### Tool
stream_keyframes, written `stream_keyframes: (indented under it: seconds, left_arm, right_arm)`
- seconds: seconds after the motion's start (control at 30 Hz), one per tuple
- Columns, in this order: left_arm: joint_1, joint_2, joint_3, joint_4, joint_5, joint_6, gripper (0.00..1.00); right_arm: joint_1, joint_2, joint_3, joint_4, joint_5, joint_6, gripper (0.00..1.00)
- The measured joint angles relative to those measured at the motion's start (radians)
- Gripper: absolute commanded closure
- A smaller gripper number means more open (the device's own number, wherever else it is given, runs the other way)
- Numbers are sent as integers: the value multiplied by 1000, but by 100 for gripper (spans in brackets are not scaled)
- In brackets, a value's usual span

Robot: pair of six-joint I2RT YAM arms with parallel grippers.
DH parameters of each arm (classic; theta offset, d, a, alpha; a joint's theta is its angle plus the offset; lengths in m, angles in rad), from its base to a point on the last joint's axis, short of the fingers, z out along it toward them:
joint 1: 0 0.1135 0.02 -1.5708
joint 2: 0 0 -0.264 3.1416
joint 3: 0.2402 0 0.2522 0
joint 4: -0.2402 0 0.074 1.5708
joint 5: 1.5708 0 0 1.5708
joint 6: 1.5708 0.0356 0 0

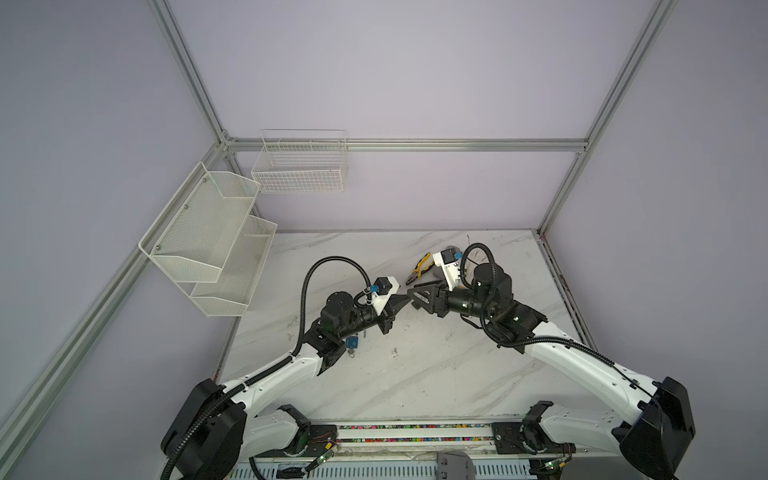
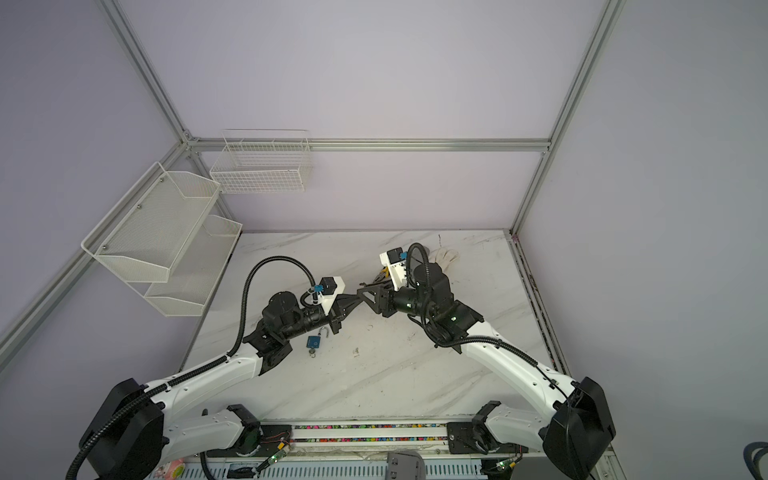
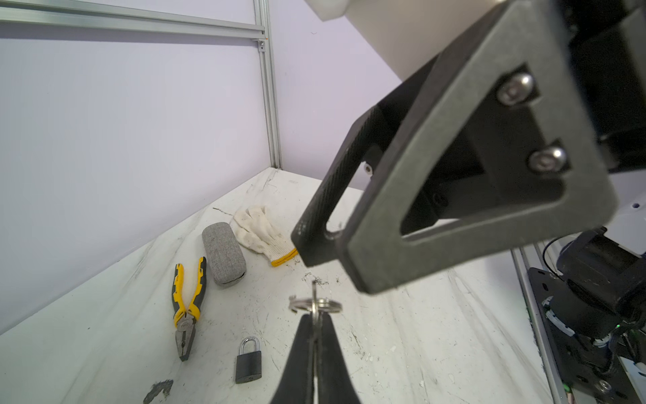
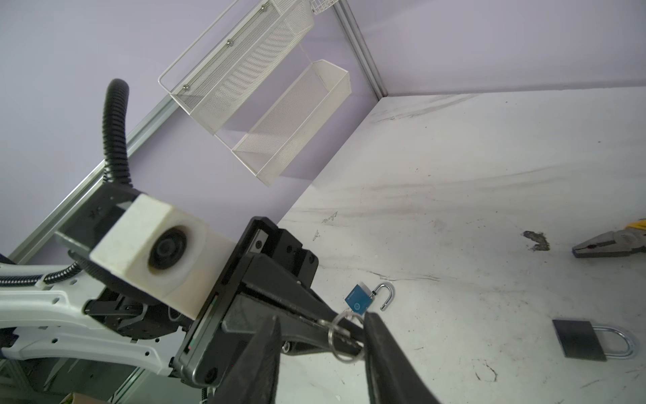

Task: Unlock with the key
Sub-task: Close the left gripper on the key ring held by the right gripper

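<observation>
While the key (image 3: 314,293) is clenched by the left gripper (image 3: 315,316), with the right gripper (image 4: 324,316) parted, the black padlock (image 3: 248,362) is judged still locked.

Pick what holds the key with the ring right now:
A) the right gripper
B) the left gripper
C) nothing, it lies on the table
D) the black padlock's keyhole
B: the left gripper is shut on the key, with the ring at its fingertips, while the right gripper stands open on either side of that ring.
</observation>
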Motion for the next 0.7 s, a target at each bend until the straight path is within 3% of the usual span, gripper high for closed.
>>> stream_keyframes:
  seconds: [0.4, 0.7]
  left_arm:
    - [11, 15, 39, -27, 113, -2, 100]
    - [11, 26, 54, -27, 135, -10, 100]
  right_arm:
    - [0, 8, -29, 89, -47, -84, 58]
    - [-5, 15, -43, 103, -70, -108, 74]
